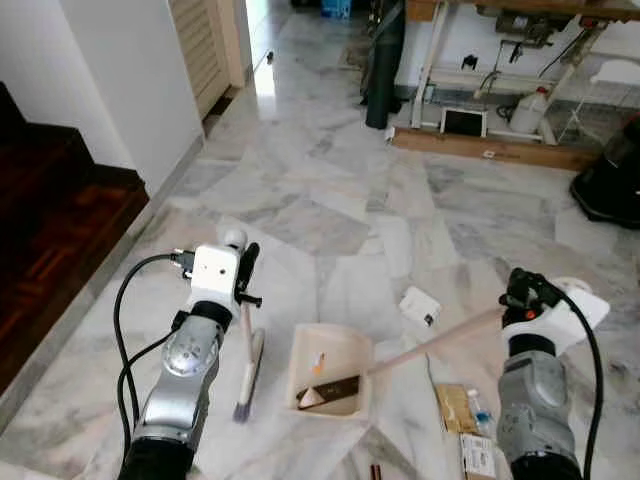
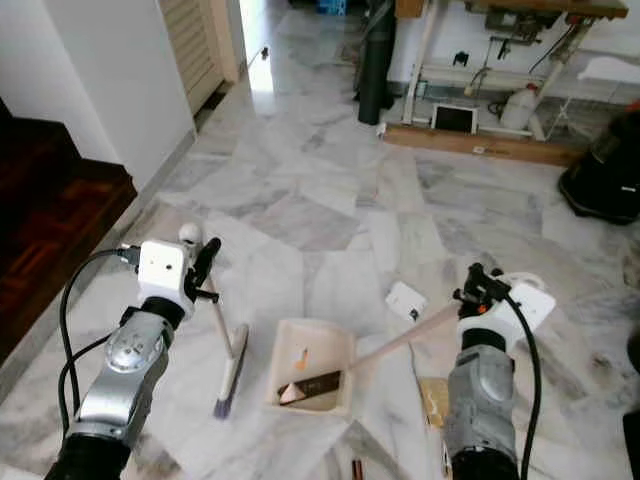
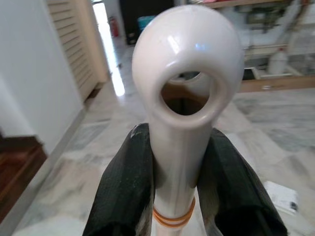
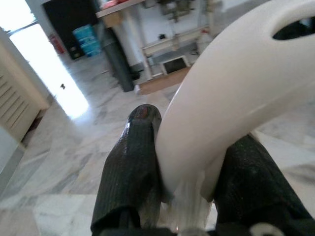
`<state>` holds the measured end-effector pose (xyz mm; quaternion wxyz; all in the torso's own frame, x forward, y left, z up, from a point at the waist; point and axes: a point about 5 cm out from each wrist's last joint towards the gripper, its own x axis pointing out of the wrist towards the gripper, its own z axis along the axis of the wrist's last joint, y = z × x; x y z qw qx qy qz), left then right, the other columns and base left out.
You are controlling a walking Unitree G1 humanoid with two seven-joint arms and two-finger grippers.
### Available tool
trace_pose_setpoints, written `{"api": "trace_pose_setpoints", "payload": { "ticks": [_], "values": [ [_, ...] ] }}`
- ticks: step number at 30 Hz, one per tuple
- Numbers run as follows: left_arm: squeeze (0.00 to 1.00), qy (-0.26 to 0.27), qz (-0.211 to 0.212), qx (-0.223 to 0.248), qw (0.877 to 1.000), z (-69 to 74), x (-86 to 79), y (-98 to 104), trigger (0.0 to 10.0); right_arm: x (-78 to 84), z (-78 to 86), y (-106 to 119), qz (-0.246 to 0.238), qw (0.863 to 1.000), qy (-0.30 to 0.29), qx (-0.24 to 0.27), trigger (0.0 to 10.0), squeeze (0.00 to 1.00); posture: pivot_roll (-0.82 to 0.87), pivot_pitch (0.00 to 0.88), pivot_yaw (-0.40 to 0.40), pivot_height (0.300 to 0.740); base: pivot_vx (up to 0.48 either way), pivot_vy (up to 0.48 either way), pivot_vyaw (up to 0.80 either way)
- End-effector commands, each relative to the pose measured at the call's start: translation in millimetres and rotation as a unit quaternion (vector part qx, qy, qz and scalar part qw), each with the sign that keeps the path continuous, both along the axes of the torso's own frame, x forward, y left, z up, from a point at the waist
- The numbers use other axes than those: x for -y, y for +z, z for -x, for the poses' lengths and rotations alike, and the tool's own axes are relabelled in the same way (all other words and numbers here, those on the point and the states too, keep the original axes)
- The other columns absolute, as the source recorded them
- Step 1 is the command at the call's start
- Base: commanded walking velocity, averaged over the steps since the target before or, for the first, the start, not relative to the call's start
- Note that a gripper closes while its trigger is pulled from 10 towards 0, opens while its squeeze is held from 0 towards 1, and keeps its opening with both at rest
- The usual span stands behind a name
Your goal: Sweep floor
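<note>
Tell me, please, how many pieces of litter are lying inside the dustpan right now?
2: a dark flat wrapper across the dustpan near its front, and a small orange scrap further back. A pale bit on the wrapper may be a third.

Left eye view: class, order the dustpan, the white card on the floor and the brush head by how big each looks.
1. Dustpan, clearly largest.
2. Brush head, long but thin.
3. White card, smallest; it lies farther off, so its true size is unsure.

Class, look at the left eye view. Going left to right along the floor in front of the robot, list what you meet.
Left claw → broom → dustpan → white card → right claw.
</note>
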<state>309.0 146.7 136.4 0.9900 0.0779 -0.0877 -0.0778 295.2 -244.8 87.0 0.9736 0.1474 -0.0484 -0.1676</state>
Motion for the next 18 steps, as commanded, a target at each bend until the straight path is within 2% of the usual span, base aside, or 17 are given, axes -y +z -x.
{"api": "trace_pose_setpoints", "payload": {
  "ticks": [1,18],
  "values": [
    [0.00,0.005,-0.004,0.018,1.000,-0.7,-2.8,6.2,10.0,-4.2,-4.5,14.9,0.005,0.999,0.007,0.035,10.0,0.00,-0.05,0.092,-0.027,0.740,0.000,0.000,0.80],
    [0.00,0.009,-0.019,0.017,1.000,-0.4,-2.5,5.1,10.0,-6.0,-4.5,14.1,0.004,0.999,0.010,0.033,10.0,0.00,-0.04,0.069,-0.023,0.740,0.000,0.000,0.80]
  ]
}}
